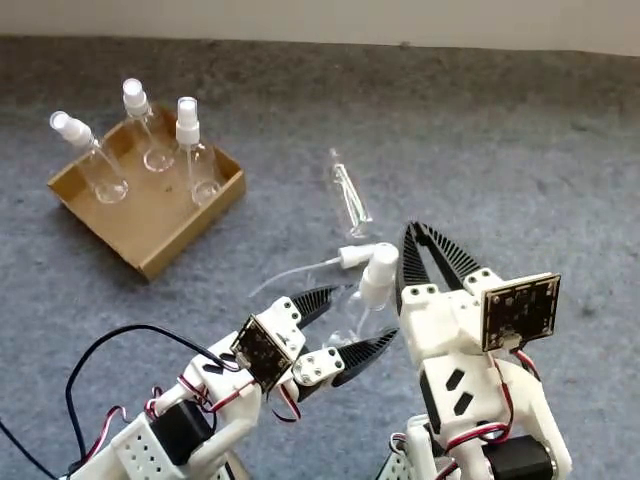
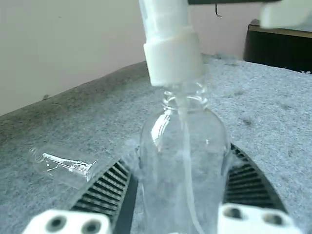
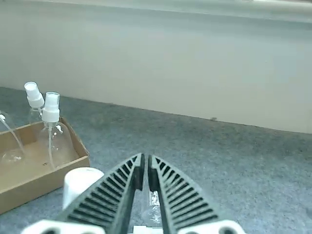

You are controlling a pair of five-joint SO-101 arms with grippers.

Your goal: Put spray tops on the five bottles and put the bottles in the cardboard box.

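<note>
Left claw [image 2: 180, 163] grasps an upright bottle [image 2: 183, 141], with a spray top [image 2: 173, 53] at its neck. Right claw [image 3: 146, 159] is clenched, holding nothing.

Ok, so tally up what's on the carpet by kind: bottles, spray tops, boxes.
Cardboard box: 1
Clear bottles: 5. Three stand in the box, a held bottle is in the left gripper, and one lies loose.
Spray tops: 5. Three are on the boxed bottles, one is at the held bottle's neck, and one lies loose.
Total: 11
</note>
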